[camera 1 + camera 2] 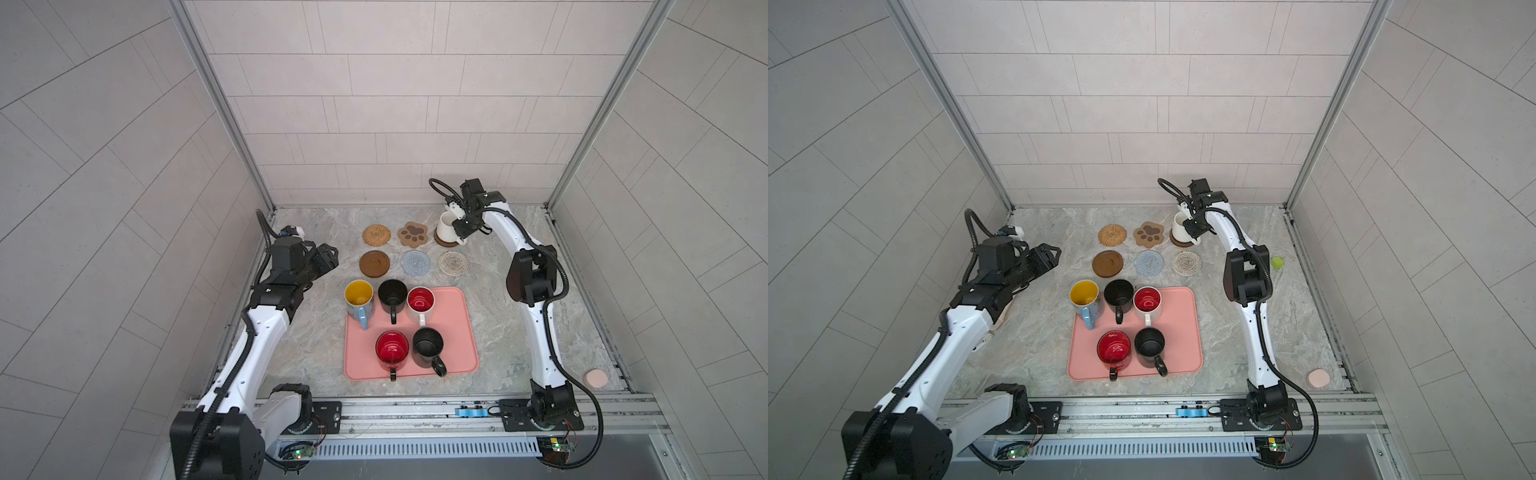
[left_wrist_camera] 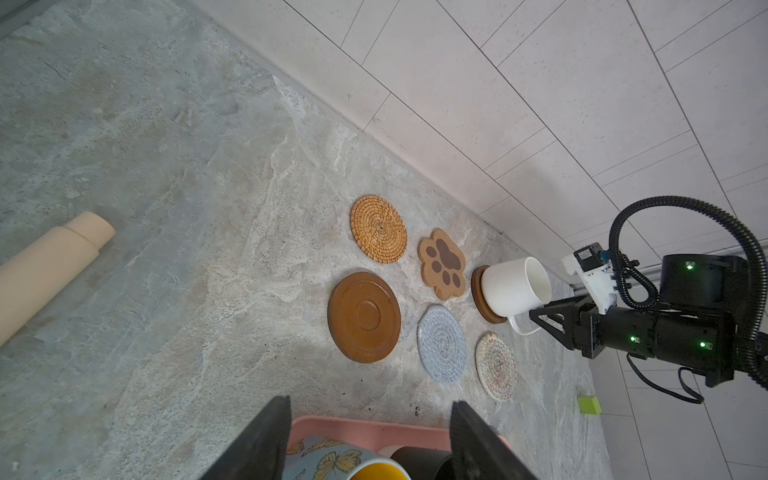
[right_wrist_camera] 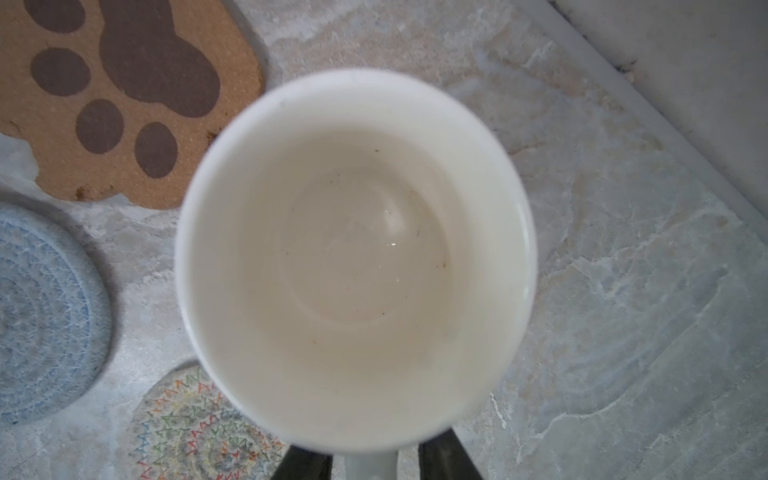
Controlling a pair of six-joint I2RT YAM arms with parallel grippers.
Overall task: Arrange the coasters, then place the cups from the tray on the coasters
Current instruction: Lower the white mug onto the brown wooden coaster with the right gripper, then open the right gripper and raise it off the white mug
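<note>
Right pincer (image 3: 370, 446): fingers straddle the handle of the white mug (image 3: 357, 257) with a sliver of gap on each side, so it is released, not grasping. The mug stands upright just ahead of the fingertips, seated on a dark wooden coaster (image 2: 482, 301). A handle approach makes sense here: it keeps the fingers out of the bowl and lets the base land flat.

Off to one side of this pincer the paw coaster (image 3: 124, 95), blue crochet coaster (image 3: 41, 316) and whitish crochet coaster (image 3: 195, 424) lie bare, spaced apart so each can take a mug.

Left pincer (image 2: 370, 403): fingers wide apart, gripping nothing. Just below its tips are the tray (image 2: 353, 430) edge and the blue mug (image 2: 328, 457). I judge it poised for the next pick. The rattan coaster (image 2: 378, 228) lies well ahead of it.
</note>
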